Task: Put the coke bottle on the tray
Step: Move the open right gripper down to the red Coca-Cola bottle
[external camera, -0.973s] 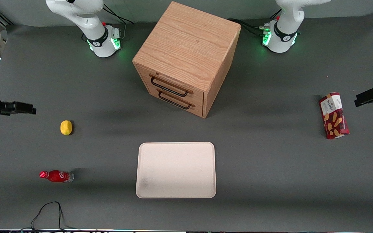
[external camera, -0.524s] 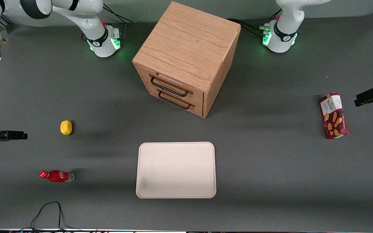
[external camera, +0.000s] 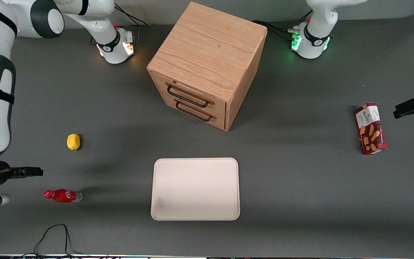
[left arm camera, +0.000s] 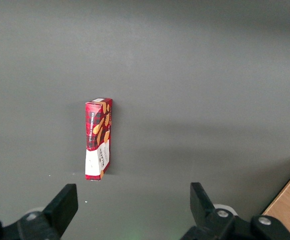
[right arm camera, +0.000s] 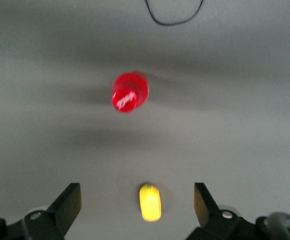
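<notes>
- The end effector (external camera: pixel 13 185) is seen at the working arm's end of the surface (external camera: pixel 300 201), raised above it, fingers spread wide with nothing between them; in the right wrist view the two fingertips (right arm camera: pixel 70 200) stand well apart over bare surface.
- The coke bottle (external camera: pixel 62 195) is found near the end effector, just beside it toward the tray, not touched by it. In the right wrist view the coke bottle (right arm camera: pixel 130 92) is seen blurred and end-on; lying or upright cannot be told for sure.
- A yellow lemon-like object (external camera: pixel 73 141) is set on the surface farther from the front camera than the bottle, well apart from it.
- The tray (external camera: pixel 195 212) is placed mid-surface, nothing on it, well apart from the bottle, in front of the wooden drawer cabinet (external camera: pixel 207 64).
- A red snack box (external camera: pixel 370 128) is left toward the parked arm's end.
- A black cable (external camera: pixel 54 233) is seen near the bottle, nearer the front camera.
- Progress, judged: approach stage only. Nothing is grasped; alignment over the bottle, descent, closing, lift, carry to the tray and release are all left.
</notes>
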Robot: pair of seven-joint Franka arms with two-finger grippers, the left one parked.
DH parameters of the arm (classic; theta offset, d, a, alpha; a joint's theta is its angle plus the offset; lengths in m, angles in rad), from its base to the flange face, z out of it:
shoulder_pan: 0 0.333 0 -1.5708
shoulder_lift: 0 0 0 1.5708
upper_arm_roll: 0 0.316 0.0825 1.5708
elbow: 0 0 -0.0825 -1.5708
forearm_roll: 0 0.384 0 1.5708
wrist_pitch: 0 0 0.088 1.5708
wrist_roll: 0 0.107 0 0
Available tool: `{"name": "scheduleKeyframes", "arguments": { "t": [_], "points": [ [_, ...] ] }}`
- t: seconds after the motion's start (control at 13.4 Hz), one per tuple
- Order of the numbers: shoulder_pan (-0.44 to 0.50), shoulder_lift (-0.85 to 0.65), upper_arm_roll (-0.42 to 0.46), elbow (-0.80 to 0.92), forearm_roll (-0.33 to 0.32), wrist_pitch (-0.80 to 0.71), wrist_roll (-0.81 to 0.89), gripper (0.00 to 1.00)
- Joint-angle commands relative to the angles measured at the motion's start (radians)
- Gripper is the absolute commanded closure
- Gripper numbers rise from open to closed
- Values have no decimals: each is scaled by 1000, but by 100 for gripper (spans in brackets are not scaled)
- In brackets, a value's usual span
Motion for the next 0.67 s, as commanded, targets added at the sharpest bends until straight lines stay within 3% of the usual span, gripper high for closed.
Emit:
{"name": "scheduleKeyframes", "arguments": {
  "t": [0.0,0.6],
  "points": [
    [2,68,0,49,-8,69,-23,0],
    [40,157,15,47,-8,232,-1,1]
  ]
}}
